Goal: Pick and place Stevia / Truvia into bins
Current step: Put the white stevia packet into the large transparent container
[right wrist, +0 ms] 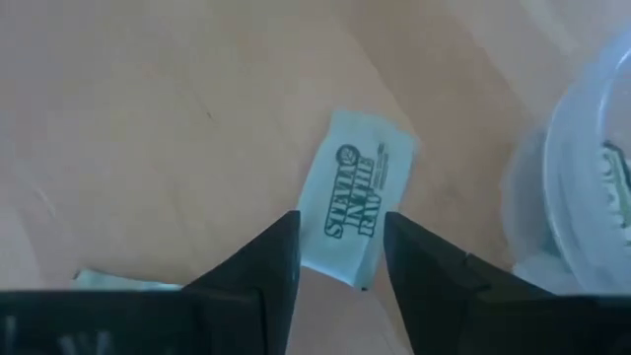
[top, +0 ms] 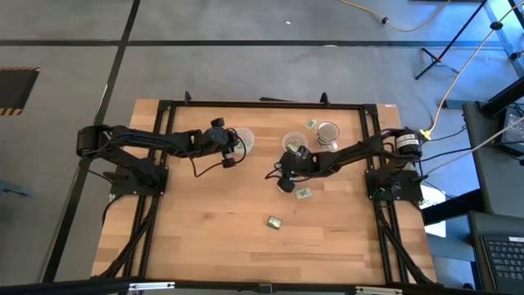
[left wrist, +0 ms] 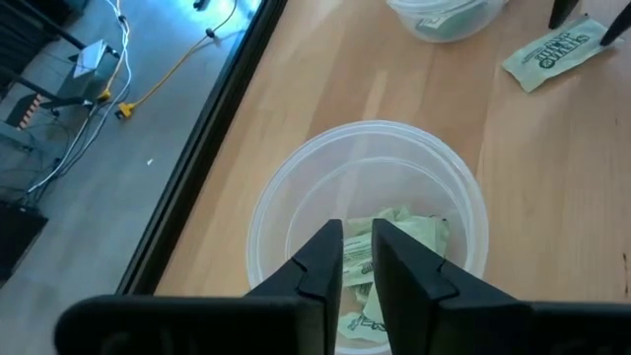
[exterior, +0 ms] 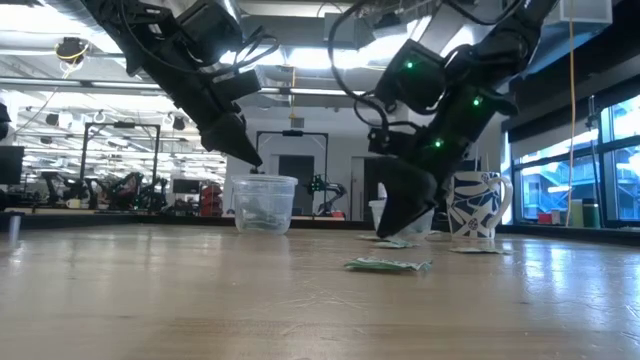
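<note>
My left gripper (top: 232,153) (left wrist: 357,258) hangs over a clear cup (top: 243,141) (left wrist: 365,207) (exterior: 264,203) with green-and-white sachets (left wrist: 399,232) lying on its bottom. Its fingers are open by a narrow gap, with nothing between them. My right gripper (top: 286,179) (right wrist: 340,258) is low over the table, open, pointing down. Its fingers stand on either side of a white "Stevia in the Raw" sachet (right wrist: 357,197) lying flat on the wood. A second cup (top: 292,142) (right wrist: 592,177) with sachets stands just beyond it.
Loose sachets lie on the table (top: 304,193) (top: 274,221) (top: 312,124), and one lies in front of my right gripper in the low view (exterior: 388,265). A blue-patterned mug (top: 327,133) (exterior: 478,205) stands near the far right. The near half of the wooden table (top: 205,238) is bare except for one sachet.
</note>
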Motion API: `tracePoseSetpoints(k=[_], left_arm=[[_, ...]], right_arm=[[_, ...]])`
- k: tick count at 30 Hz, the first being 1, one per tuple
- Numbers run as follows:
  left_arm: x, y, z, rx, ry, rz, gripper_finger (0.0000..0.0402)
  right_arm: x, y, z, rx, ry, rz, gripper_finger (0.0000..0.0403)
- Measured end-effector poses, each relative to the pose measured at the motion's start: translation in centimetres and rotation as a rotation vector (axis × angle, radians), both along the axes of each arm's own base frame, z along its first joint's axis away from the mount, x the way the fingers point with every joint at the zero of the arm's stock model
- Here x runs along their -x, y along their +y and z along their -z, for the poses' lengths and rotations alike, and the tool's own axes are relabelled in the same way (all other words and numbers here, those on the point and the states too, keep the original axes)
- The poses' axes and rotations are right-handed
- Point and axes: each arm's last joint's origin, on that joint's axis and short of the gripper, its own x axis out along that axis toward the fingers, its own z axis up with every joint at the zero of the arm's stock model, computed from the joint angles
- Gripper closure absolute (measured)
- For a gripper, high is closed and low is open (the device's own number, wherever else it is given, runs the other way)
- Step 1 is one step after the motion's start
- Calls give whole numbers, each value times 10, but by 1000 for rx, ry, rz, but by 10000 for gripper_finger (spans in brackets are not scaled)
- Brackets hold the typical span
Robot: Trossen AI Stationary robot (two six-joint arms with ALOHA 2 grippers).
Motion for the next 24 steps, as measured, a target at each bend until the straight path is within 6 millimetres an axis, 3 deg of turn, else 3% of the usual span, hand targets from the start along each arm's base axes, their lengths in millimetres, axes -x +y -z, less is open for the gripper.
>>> tracePoseSetpoints(k=[9, 20, 24], left_arm=[[0, 0, 0, -1, -3, -1, 349], [0, 0, 0, 0, -4, 3, 349], [-2, -3, 0, 33, -5, 97, 352]], right_arm=[[1, -1, 3, -16, 13, 29, 268], [2, -3, 3, -64, 18, 16, 357], [1, -3, 2, -53, 12, -16, 386]])
